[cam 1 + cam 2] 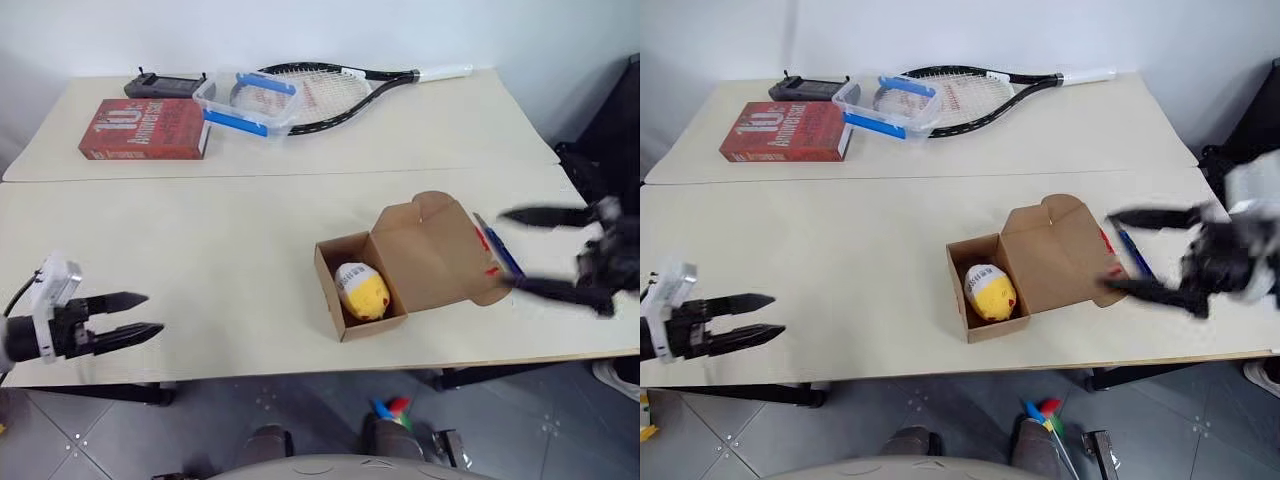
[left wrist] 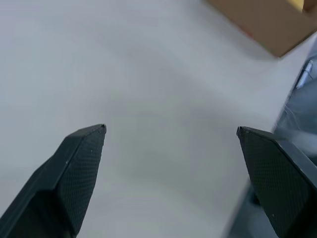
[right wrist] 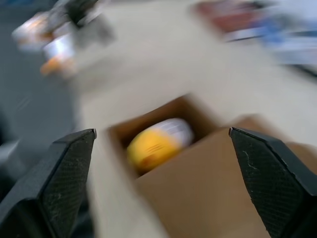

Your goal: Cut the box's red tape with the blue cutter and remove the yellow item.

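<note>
While the box (image 1: 362, 288) sits unsealed, left pincer (image 1: 140, 315) spread, empty, right pincer (image 1: 520, 250) spread, empty

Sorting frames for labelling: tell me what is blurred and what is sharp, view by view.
Both eye views: the right gripper is smeared, while the open brown cardboard box and the round yellow item stay crisp. Right wrist view: the whole scene is streaked. Left wrist view: the left gripper is sharp, the table soft.

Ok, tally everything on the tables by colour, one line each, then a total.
Red: 1, book
Blue: 1, blue cutter
Brown: 1, box
Yellow: 1, yellow item
Clear with blue handles: 1, tub
Black: 2, racket, device
Total: 7
</note>
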### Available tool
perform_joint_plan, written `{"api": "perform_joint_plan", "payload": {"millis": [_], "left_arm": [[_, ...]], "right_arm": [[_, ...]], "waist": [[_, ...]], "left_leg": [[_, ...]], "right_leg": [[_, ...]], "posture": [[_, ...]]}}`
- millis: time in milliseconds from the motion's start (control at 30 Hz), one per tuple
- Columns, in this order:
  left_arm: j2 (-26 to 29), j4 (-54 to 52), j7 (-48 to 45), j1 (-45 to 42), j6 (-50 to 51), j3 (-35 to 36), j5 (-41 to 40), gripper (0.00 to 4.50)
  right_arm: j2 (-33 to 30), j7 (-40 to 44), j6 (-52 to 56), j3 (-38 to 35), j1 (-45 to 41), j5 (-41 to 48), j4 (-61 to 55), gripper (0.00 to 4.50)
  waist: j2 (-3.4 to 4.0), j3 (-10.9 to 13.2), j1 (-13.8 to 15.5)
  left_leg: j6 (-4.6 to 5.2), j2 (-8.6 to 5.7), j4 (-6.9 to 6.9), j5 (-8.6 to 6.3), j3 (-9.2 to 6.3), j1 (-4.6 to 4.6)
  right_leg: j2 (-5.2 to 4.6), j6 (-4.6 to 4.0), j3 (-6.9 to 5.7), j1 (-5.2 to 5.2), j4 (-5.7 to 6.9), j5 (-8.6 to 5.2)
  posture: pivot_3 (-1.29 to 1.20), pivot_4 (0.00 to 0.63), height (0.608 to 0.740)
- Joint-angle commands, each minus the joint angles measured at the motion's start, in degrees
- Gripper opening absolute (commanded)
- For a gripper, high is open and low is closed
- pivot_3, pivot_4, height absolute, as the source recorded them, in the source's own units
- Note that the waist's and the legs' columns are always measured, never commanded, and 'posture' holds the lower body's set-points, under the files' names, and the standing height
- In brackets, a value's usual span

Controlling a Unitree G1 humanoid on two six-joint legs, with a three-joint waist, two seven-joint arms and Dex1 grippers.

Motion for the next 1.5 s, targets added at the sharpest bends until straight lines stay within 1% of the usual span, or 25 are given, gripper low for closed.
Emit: {"api": "perform_joint_plan", "payload": {"millis": [33, 133, 200, 233, 267, 300, 400, 433, 500, 533, 567, 600, 700, 800, 833, 867, 967, 1000, 1167, 1200, 1267, 1367, 1433, 1467, 1500], "left_arm": [[3.5, -10.2, -0.7, -3.3, 2.6, 0.0, -4.0, 4.45], [3.8, -14.5, 1.5, -18.0, 7.6, -8.7, -8.2, 4.45], [1.4, -14.5, 3.6, -29.2, 12.6, -16.5, -8.7, 4.45], [-0.7, -14.6, 5.3, -34.7, 14.1, -20.7, -7.7, 4.45], [-4.1, -14.0, 7.0, -40.9, 16.5, -25.0, -7.3, 4.45], [-6.4, -13.1, 8.0, -44.9, 17.9, -27.9, -6.9, 4.45], [-16.4, -9.3, 8.1, -58.3, 19.2, -42.2, -1.4, 4.45], [-19.4, -7.5, 7.7, -61.4, 17.5, -47.3, 1.7, 4.45], [-27.1, -0.7, 10.2, -66.7, 12.6, -56.1, 9.7, 4.45], [-30.0, 2.2, 11.6, -68.2, 10.9, -58.4, 12.4, 4.45], [-31.6, 4.2, 12.0, -69.1, 9.7, -59.5, 14.1, 4.45], [-33.7, 6.4, 12.4, -69.8, 8.3, -61.1, 16.1, 4.45], [-36.8, 11.3, 12.7, -70.9, 1.8, -65.7, 22.8, 4.45], [-38.7, 14.5, 10.3, -71.9, -1.7, -69.2, 27.1, 4.45], [-39.1, 15.4, 9.4, -72.2, -2.5, -69.7, 28.1, 4.45], [-39.5, 16.6, 9.3, -72.6, -4.4, -70.1, 29.7, 4.30], [-41.2, 19.8, 9.2, -73.4, -8.6, -70.6, 33.1, 3.65], [-41.9, 20.8, 9.2, -73.5, -9.6, -70.3, 33.7, 3.28], [-43.4, 23.4, 8.6, -73.2, -13.2, -68.9, 36.5, 1.85], [-43.6, 23.3, 8.8, -72.7, -13.4, -67.6, 36.0, 1.53], [-44.2, 23.0, 8.5, -71.4, -12.6, -62.2, 32.2, 0.99], [-44.5, 23.1, 7.4, -70.7, -10.6, -55.8, 28.0, 0.31], [-45.1, 23.2, 7.6, -70.0, -11.4, -49.3, 23.7, 0.11], [-45.7, 23.4, 8.8, -69.9, -11.4, -45.8, 21.7, 0.11], [-45.9, 23.8, 10.2, -69.8, -11.3, -40.9, 18.7, 0.11]], "right_arm": [[0.3, 0.7, -2.8, -0.7, -1.0, -0.2, -1.3, 4.50], [0.4, 1.0, -3.3, -2.2, 1.2, -0.7, -0.6, 4.50], [0.5, 0.7, -3.7, -3.4, 2.9, -1.1, -0.6, 4.50], [0.7, 0.5, -4.0, -4.3, 4.3, -1.7, -0.9, 4.50], [1.2, 0.3, -4.4, -5.5, 6.2, -2.2, -1.4, 4.50], [1.5, 0.0, -4.8, -6.0, 7.4, -2.6, -1.9, 4.50], [3.0, -1.8, -4.1, -10.9, 13.5, -3.1, -4.7, 4.50], [3.4, -2.2, -3.7, -13.5, 15.9, -3.5, -5.7, 4.50], [5.5, -3.9, -2.8, -20.7, 22.0, -4.6, -8.0, 4.50], [6.7, -5.1, -2.7, -23.2, 23.9, -4.7, -9.1, 4.50], [7.5, -6.2, -2.7, -24.5, 25.2, -4.5, -10.1, 4.50], [8.6, -7.1, -2.6, -25.6, 27.0, -4.3, -12.0, 4.50], [10.9, -9.4, -2.2, -27.2, 30.8, -3.2, -16.4, 4.50], [13.3, -12.5, -2.0, -28.4, 33.4, -1.7, -19.8, 4.50], [13.7, -13.3, -2.1, -28.4, 33.8, -1.4, -20.5, 4.50], [13.9, -13.8, -2.3, -28.4, 34.3, -1.3, -21.1, 4.50], [14.3, -15.2, -2.8, -28.0, 35.1, -1.1, -22.0, 4.50], [14.3, -15.6, -3.0, -27.7, 35.2, -1.1, -22.1, 4.50], [14.1, -17.0, -3.4, -26.8, 35.5, -0.8, -22.6, 4.50], [14.2, -17.2, -3.6, -26.6, 35.5, -0.8, -22.6, 4.50], [14.4, -17.4, -4.2, -25.8, 35.3, -1.2, -22.2, 4.50], [14.4, -17.9, -4.7, -24.5, 34.6, -1.2, -21.6, 4.50], [14.3, -18.7, -4.9, -23.2, 33.2, -0.4, -21.0, 4.50], [14.2, -19.1, -4.8, -22.6, 32.2, 0.2, -20.7, 4.50], [14.1, -19.9, -4.6, -21.5, 30.6, 1.0, -20.2, 4.50]], "waist": [[-0.09, 0.1, 0.4], [-0.14, 0.1, 1.7], [-0.14, 0.1, 1.9], [-0.13, 0.1, 1.9], [-0.12, 0.1, 2.2], [-0.13, 0.1, 2.1], [-0.24, 0.1, 2.1], [-0.25, 0.1, 2.1], [-0.28, 0.1, 2.6], [-0.27, 0.1, 2.7], [-0.30, 0.2, 2.8], [-0.30, 0.2, 2.3], [-0.28, 0.2, 1.3], [-0.28, 0.2, 1.2], [-0.29, 0.2, 1.3], [-0.30, 0.2, 1.5], [-0.30, 0.2, 1.9], [-0.29, 0.2, 2.0], [-0.29, 0.2, 2.2], [-0.29, 0.2, 2.2], [-0.29, 0.2, 2.1], [-0.30, 0.2, 2.1], [-0.29, 0.2, 2.0], [-0.29, 0.2, 2.1], [-0.29, 0.2, 2.1]], "left_leg": [[-0.01, 0.00, 0.04, 0.00, 0.00, 0.00], [-0.01, 0.00, 0.20, 0.00, -0.10, -0.03], [0.00, -0.02, 0.22, 0.00, -0.07, 0.01], [0.00, -0.02, 0.22, 0.00, -0.03, 0.02], [0.00, -0.03, 0.21, 0.00, -0.03, 0.05], [0.00, -0.05, 0.20, 0.00, -0.04, 0.04], [0.02, -0.08, 0.24, 0.01, -0.02, 0.00], [0.02, -0.08, 0.27, 0.01, -0.02, 0.00], [0.04, -0.14, 0.25, 0.00, 0.00, -0.03], [0.07, -0.15, 0.25, 0.00, 0.03, -0.04], [0.07, -0.15, 0.23, 0.00, 0.03, 0.00], [0.08, -0.15, 0.22, -0.01, 0.03, -0.02], [0.08, -0.11, 0.11, 0.00, 0.09, 0.06], [0.08, -0.11, 0.20, 0.00, 0.09, 0.04], [0.09, -0.12, 0.23, 0.00, 0.08, 0.03], [0.10, -0.13, 0.28, 0.00, 0.08, 0.03], [0.11, -0.12, 0.33, 0.00, 0.08, 0.02], [0.12, -0.12, 0.35, 0.00, 0.08, 0.01], [0.17, -0.13, 0.38, -0.03, 0.08, -0.01], [0.18, -0.13, 0.38, -0.03, 0.07, -0.01], [0.18, -0.12, 0.38, -0.03, 0.07, 0.00], [0.19, -0.12, 0.40, -0.03, 0.06, -0.01], [0.19, -0.12, 0.41, -0.03, 0.06, 0.00], [0.19, -0.12, 0.43, -0.03, 0.06, 0.00], [0.19, -0.12, 0.44, -0.03, 0.05, -0.02]], "right_leg": [[0.00, 0.00, 0.00, 0.00, 0.04, 0.00], [0.00, -0.01, -0.01, 0.07, 0.07, 0.00], [0.00, -0.05, 0.02, 0.12, 0.10, 0.03], [0.00, -0.04, 0.02, 0.10, 0.09, 0.03], [0.00, -0.04, 0.02, 0.10, 0.14, 0.03], [0.00, -0.03, 0.01, 0.11, 0.15, 0.04], [0.00, 0.02, -0.03, 0.11, 0.16, 0.07], [0.01, 0.03, -0.03, 0.11, 0.14, 0.07], [0.00, 0.06, -0.02, 0.14, 0.06, 0.09], [0.00, 0.08, -0.01, 0.13, -0.02, 0.10], [0.00, 0.09, -0.01, 0.16, -0.03, 0.10], [0.00, 0.09, -0.01, 0.15, -0.07, 0.10], [0.02, 0.07, 0.02, 0.10, -0.08, 0.09], [0.02, 0.07, 0.06, 0.11, -0.07, 0.10], [0.02, 0.08, 0.09, 0.12, -0.07, 0.10], [0.01, 0.08, 0.11, 0.13, -0.07, 0.10], [0.01, 0.08, 0.13, 0.13, -0.07, 0.10], [0.01, 0.08, 0.14, 0.13, -0.07, 0.10], [0.01, 0.08, 0.14, 0.16, -0.06, 0.10], [0.01, 0.08, 0.15, 0.16, -0.06, 0.10], [0.01, 0.08, 0.14, 0.15, -0.06, 0.10], [0.01, 0.08, 0.15, 0.14, 0.01, 0.10], [0.01, 0.09, 0.14, 0.14, 0.02, 0.11], [0.01, 0.09, 0.14, 0.14, 0.03, 0.11], [0.01, 0.09, 0.14, 0.14, 0.05, 0.11]], "posture": [[0.00, 0.150, 0.740], [0.00, 0.150, 0.740], [0.00, 0.150, 0.740], [0.00, 0.150, 0.740], [0.00, 0.150, 0.740], [0.00, 0.150, 0.740], [0.00, 0.150, 0.740], [0.00, 0.150, 0.740], [0.00, 0.150, 0.740], [0.00, 0.150, 0.740], [0.00, 0.150, 0.740], [0.00, 0.150, 0.740], [0.00, 0.150, 0.740], [0.00, 0.150, 0.740], [0.00, 0.150, 0.740], [0.00, 0.150, 0.740], [0.00, 0.150, 0.740], [0.00, 0.150, 0.740], [0.00, 0.150, 0.740], [0.00, 0.150, 0.740], [0.00, 0.150, 0.740], [0.00, 0.150, 0.740], [0.00, 0.150, 0.740], [0.00, 0.150, 0.740], [0.00, 0.150, 0.740]]}}
